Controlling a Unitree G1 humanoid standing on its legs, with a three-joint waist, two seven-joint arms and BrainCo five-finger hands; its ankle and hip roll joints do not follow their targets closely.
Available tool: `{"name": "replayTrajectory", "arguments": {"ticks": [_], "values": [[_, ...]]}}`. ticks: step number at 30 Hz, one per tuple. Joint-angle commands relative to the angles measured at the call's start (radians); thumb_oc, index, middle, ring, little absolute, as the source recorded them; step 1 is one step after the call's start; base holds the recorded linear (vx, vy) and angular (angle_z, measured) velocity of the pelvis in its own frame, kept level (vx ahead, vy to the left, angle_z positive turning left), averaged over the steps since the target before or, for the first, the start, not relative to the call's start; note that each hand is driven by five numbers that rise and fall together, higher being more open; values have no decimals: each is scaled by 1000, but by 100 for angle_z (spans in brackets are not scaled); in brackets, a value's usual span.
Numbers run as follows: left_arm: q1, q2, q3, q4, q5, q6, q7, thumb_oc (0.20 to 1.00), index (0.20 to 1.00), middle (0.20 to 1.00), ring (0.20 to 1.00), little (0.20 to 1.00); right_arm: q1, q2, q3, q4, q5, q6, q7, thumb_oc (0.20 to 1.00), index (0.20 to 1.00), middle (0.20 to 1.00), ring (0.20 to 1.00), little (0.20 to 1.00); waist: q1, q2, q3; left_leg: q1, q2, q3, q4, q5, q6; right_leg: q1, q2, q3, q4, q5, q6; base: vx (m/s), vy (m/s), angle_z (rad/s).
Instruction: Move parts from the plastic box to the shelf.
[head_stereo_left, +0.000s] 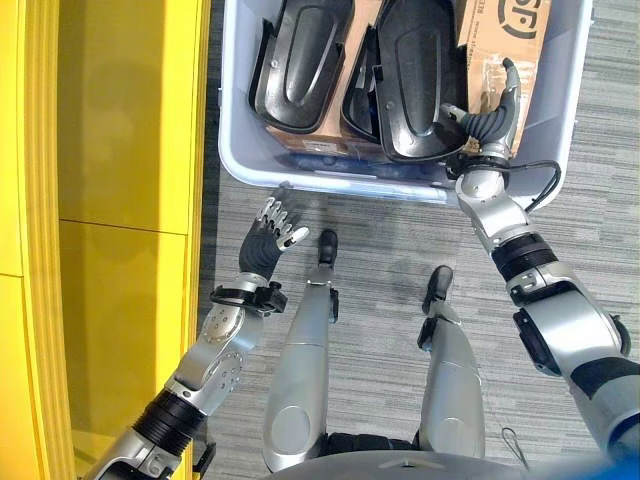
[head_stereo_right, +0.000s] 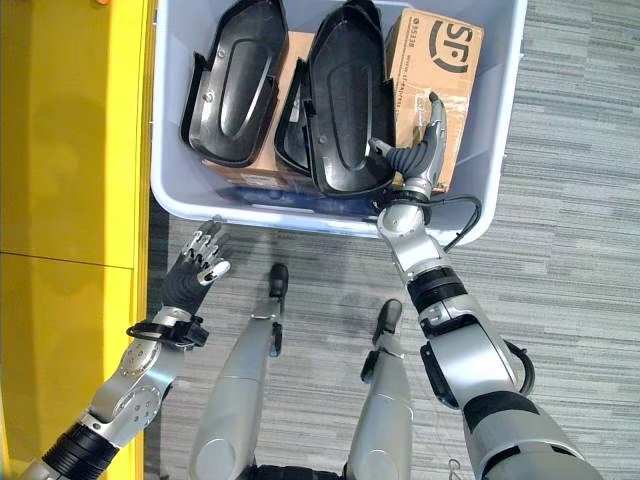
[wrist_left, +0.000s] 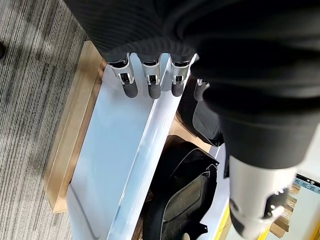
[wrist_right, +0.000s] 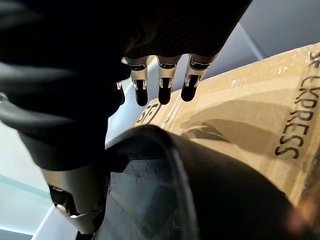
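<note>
Grey carpet, plastic box (head_stereo_right: 470, 215) beside a yellow shelf (head_stereo_left: 120, 200)
Black parts (head_stereo_right: 345, 100) lie in the box; right hand (head_stereo_right: 420, 150), fingers spread, touches one; left hand (head_stereo_left: 272, 232) hangs loose outside

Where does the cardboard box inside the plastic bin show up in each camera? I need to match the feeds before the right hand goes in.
Left eye view: cardboard box, upper right, in the plastic bin, beyond the right hand.
Right eye view: upper centre-right, right of the black parts.
Left wrist view: I cannot pick it out.
Right wrist view: tan printed face past the fingers.
Shared landmark: the black part beside the box.
</note>
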Motion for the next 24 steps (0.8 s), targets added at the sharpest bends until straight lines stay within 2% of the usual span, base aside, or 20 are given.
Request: {"name": "replayTrajectory", "arguments": {"ticks": [1,17,23,24], "values": [[6,-4,3,-87,31,-50,-2,1000,1000,1000,1000,1000,-81,-53,-10,19,-5,-38,-37,1000,1000,1000,1000,1000,6,3,-20,-33,28,-22,-25,14,8,-40,-15,44,69,69,-23,0,0,0],[8,-4,-5,-103,26,-59,10,1000,1000,1000,1000,1000,-149,-49,22,151,41,-43,-28,1000,1000,1000,1000,1000,7,10,-20,-127,21,-27,0,8,11,-131,-13,45,88,69,-26,0,0,0],[3,-5,-13,-109,19,-65,19,1000,1000,1000,1000,1000,-208,-32,78,238,56,-39,-4,1000,1000,1000,1000,1000,7,13,-20,-193,18,-28,25,7,8,-199,-9,55,114,63,-32,-4,5,1],[3,-5,-12,-110,21,-66,20,1000,1000,1000,1000,1000,-214,-30,89,250,54,-35,2,790,790,790,790,790,6,16,-20,-200,17,-28,28,6,7,-207,-8,57,120,61,-33,0,0,0]]}}
